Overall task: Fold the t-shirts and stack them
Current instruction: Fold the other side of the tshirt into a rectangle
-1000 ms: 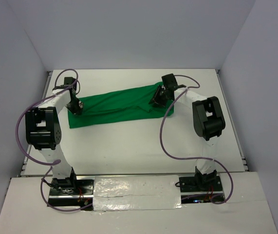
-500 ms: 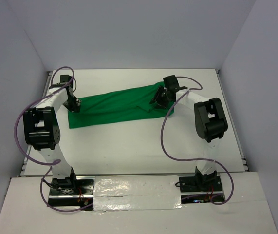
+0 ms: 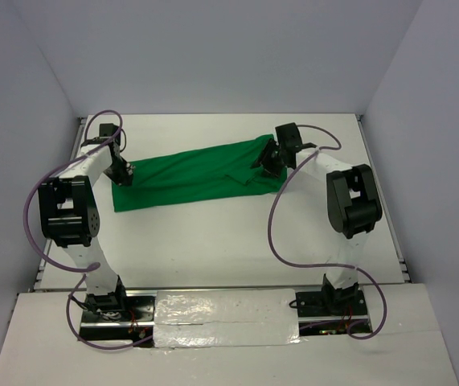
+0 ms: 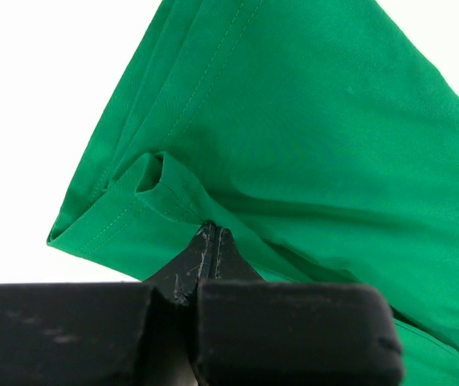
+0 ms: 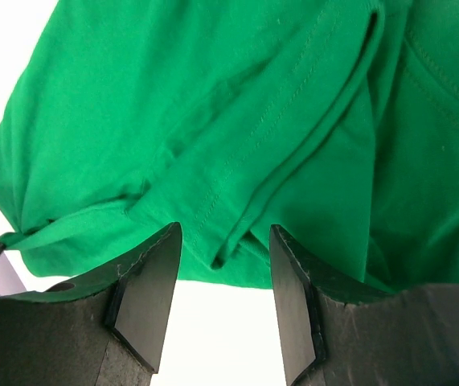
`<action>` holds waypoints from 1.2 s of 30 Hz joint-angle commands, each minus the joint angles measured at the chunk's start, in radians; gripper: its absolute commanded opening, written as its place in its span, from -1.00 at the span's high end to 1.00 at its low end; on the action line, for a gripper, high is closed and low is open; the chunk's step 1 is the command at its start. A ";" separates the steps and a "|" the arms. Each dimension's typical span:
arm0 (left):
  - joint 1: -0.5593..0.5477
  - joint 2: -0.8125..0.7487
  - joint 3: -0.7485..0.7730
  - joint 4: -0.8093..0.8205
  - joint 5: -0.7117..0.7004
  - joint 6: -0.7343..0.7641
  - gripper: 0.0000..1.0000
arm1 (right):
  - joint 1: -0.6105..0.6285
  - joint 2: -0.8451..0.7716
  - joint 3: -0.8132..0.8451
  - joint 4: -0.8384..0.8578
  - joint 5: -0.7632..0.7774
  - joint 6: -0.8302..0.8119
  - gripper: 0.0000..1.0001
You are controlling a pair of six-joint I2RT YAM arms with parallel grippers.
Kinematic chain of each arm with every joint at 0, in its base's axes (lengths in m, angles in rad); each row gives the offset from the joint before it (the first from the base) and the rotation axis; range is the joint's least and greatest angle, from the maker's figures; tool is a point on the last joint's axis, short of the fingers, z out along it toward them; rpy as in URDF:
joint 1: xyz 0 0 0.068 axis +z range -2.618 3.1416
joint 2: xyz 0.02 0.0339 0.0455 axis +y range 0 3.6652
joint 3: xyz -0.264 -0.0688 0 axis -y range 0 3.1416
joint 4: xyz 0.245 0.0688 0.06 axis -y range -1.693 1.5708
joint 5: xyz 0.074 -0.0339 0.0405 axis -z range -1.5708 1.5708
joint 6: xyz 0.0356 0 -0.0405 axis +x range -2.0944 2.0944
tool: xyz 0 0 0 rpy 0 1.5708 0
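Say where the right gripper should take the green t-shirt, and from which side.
Take the bright green soft-cloth t-shirt at the doubled, stitched hem on its right end, coming in from that open edge. The fold lies loose and points between the open fingers of the right gripper, so both layers should probably pinch together.

table [image 3: 213, 241]: left arm [image 3: 72, 213] stands at its near-left edge, right arm [image 3: 350, 201] at its near-right.
t-shirt [image 3: 189, 173]: on the table's far half, stretched left to right; left end nearer, right end farther back.
left gripper [image 3: 123, 175]: at the t-shirt's left end, tips on a hem fold near the corner.
right gripper [image 3: 271, 158]: at the t-shirt's right end; a folded edge lies between its fingers.
grippers: well apart, the t-shirt between them.
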 commanded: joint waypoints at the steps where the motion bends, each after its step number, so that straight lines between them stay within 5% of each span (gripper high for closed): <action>1: 0.005 0.000 0.018 -0.011 -0.002 0.004 1.00 | -0.007 0.021 0.035 0.025 -0.023 0.017 -0.11; 17: 0.005 0.002 0.009 -0.005 0.000 0.003 1.00 | -0.001 0.091 0.073 0.058 -0.088 0.041 -0.08; 26: 0.005 0.000 0.012 -0.011 -0.006 0.006 1.00 | 0.007 0.116 0.125 0.039 -0.074 0.040 0.25; 36: 0.007 0.005 0.011 -0.009 -0.008 0.004 1.00 | 0.016 0.122 0.101 0.035 -0.065 0.035 0.35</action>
